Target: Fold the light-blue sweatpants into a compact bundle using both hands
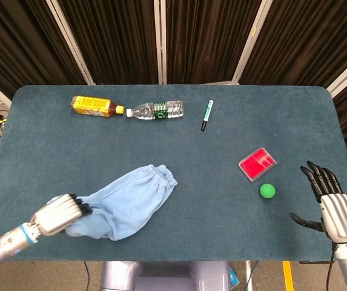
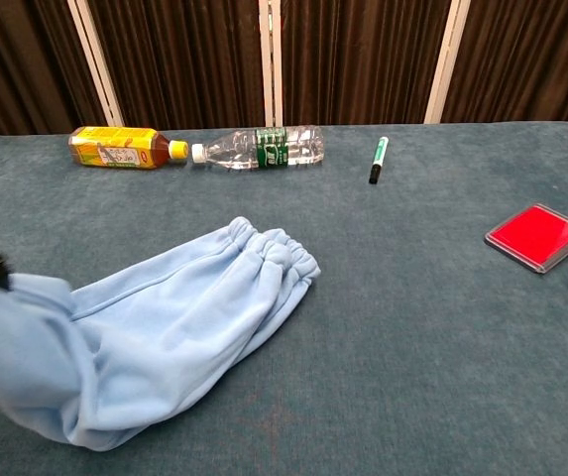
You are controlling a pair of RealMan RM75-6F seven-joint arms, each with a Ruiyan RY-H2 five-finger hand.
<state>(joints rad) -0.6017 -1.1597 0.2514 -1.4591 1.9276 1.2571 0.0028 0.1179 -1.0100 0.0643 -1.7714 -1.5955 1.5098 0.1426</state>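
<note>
**While one hand grips, sweatpants sit half gathered**

With its fingers curled around one end of the cloth, the left hand [image 1: 57, 214] holds the light-blue sweatpants [image 1: 125, 202] near the front left edge of the table [image 1: 179, 151]. The held end is lifted and starting to double over the rest, and the elastic cuff [image 2: 274, 248] lies flat toward the table's middle. Judging by the loose, long shape, the fold is only begun; a compact bundle remains some way off. The right hand [image 1: 329, 203] hovers at the far right with fingers spread, grasping nothing, well apart from the cloth and near a green ball [image 1: 267, 191] and a red case [image 1: 257, 163]. In the chest view the left hand is almost wholly cut off, only dark fingertips showing, and the right hand is absent. How the hidden underside of the cloth lies cannot be told.
</note>
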